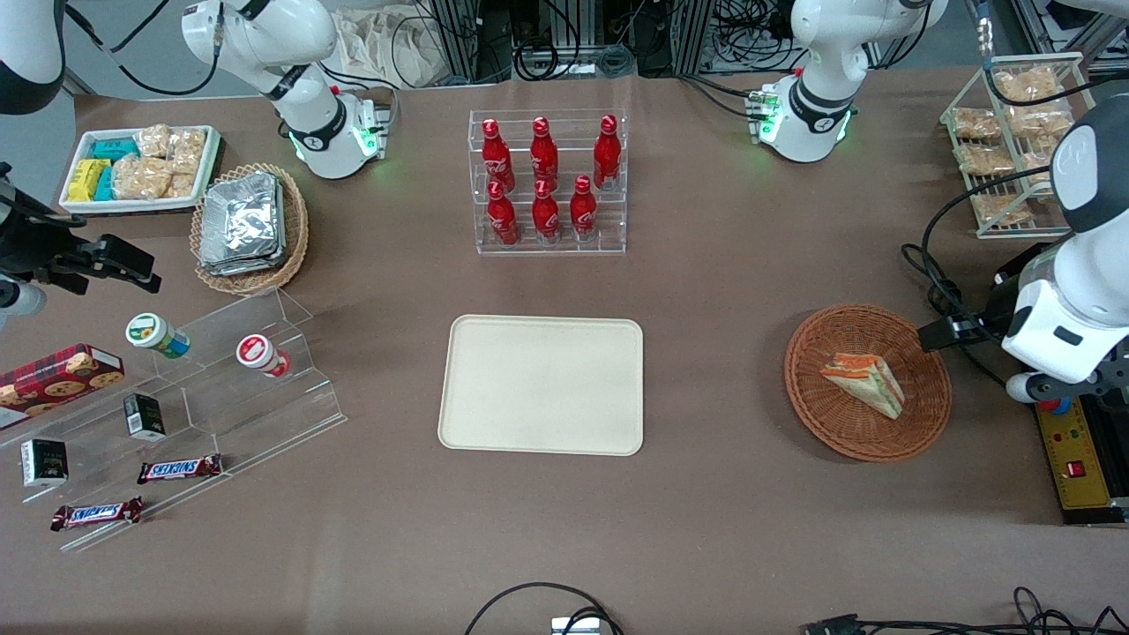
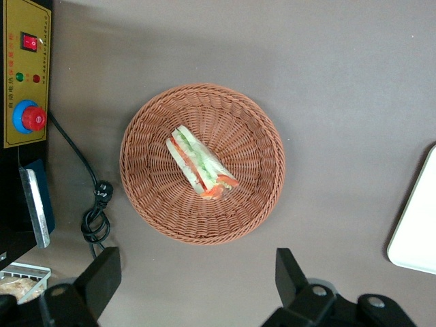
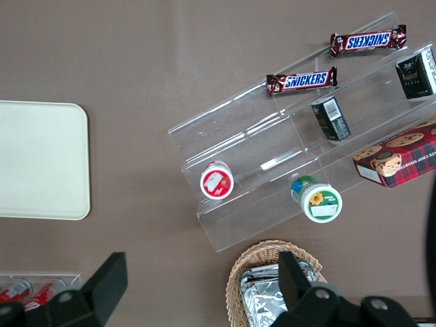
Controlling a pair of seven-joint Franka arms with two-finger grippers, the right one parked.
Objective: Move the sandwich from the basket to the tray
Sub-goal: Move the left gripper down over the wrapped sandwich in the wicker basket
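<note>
The left arm's gripper [image 2: 197, 279] hung in the air just off the rim of the reddish-brown wicker basket [image 2: 266, 153], its 2 black fingers [image 2: 102, 276] spread wide apart and holding nothing. In the front view that gripper [image 1: 942, 333] sat at the right edge of the frame, beside the basket [image 1: 825, 410] and toward the working arm's end of the table.

The triangular sandwich [image 1: 866, 382] lay on its side inside the basket, roughly at its middle, the orange and green filling showing between pale bread. Seen from the wrist, the sandwich [image 2: 199, 162] rested clear of the woven rim all round.

Near the centre of the front frame the cream-beige tray [image 1: 542, 384] lay flat on the brown table [image 1: 723, 529], well apart from the basket, with nothing on it. Above it in the frame stood a clear rack [image 1: 551, 247] with 6 red cola bottles [image 1: 544, 150]. At the right edge, below the gripper, a yellow control box [image 1: 1080, 463] with a red button [image 2: 33, 118] sat just beside the basket, a black cable [image 2: 92, 204] coiled between them.
</note>
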